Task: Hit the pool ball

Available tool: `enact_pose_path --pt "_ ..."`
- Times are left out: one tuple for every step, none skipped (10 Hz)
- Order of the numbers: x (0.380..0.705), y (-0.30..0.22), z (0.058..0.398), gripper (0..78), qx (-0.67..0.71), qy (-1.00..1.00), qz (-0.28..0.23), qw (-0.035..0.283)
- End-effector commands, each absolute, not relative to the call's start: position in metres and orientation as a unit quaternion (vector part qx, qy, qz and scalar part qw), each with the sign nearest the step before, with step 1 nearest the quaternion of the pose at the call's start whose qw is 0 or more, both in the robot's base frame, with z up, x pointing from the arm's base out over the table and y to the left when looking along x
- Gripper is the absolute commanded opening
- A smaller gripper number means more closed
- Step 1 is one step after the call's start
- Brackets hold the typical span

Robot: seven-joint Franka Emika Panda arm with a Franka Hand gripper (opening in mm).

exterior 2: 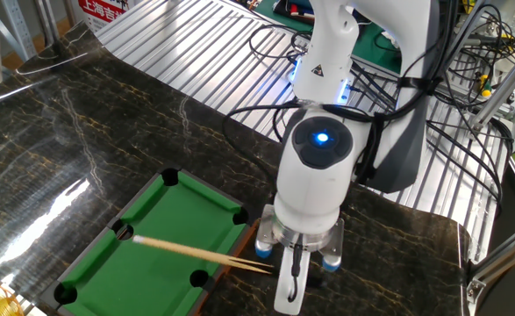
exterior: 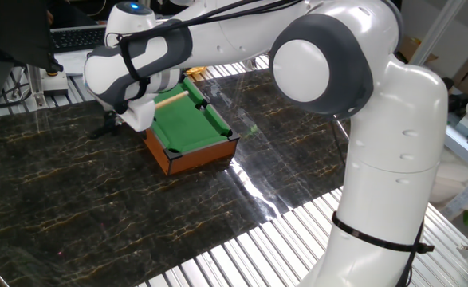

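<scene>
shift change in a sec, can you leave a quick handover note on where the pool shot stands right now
Gripper: jaws shut on the cue stick, gripping its end just off the near edge of the pool table.
Cue stick: lies low across the green felt, tip near a side pocket on the far rail in the other fixed view.
Pool ball: not visible in either view; no balls show on the felt, and the arm hides part of the table in one fixed view.
Done: cue grasped and laid over the table.
Left: find the ball and confirm the hit; it cannot be judged from here.
</scene>
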State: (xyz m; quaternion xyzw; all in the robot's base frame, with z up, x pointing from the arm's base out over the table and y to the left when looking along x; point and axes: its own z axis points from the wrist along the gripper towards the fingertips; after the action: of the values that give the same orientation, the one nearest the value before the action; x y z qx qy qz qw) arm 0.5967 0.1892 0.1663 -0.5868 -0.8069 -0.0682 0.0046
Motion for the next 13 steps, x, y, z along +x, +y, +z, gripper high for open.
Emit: enact_pose_path --pt "0.579 0.124 0.198 1.1 -0.182 -0.983 -0.008 0.018" --pt "0.579 0.124 0.199 1.1 -0.180 -0.983 -0.007 0.017" --pt "0.580 0.122 0.200 1.1 -0.148 -0.989 0.010 0.014" --pt "0.581 0.120 0.202 1.1 -0.121 -0.992 0.012 0.016" --pt "0.582 0.118 0.204 1.1 -0.100 -0.995 0.017 0.016" --pt "0.583 0.115 0.206 1.1 -0.086 -0.996 0.020 0.015" --pt "0.584 0.112 0.207 1.1 -0.069 -0.997 0.024 0.015" --pt "0.586 0.108 0.208 1.1 -0.040 -0.998 0.035 0.015" --pt "0.588 0.104 0.210 1.1 -0.016 -0.999 0.042 0.017" --pt "0.589 0.102 0.211 1.1 -0.006 -0.999 0.047 0.017" --pt "0.591 0.097 0.211 1.1 0.014 -0.998 0.052 0.017" --pt "0.591 0.095 0.211 1.1 0.022 -0.998 0.053 0.018" --pt "0.591 0.094 0.211 1.1 0.035 -0.997 0.060 0.016"
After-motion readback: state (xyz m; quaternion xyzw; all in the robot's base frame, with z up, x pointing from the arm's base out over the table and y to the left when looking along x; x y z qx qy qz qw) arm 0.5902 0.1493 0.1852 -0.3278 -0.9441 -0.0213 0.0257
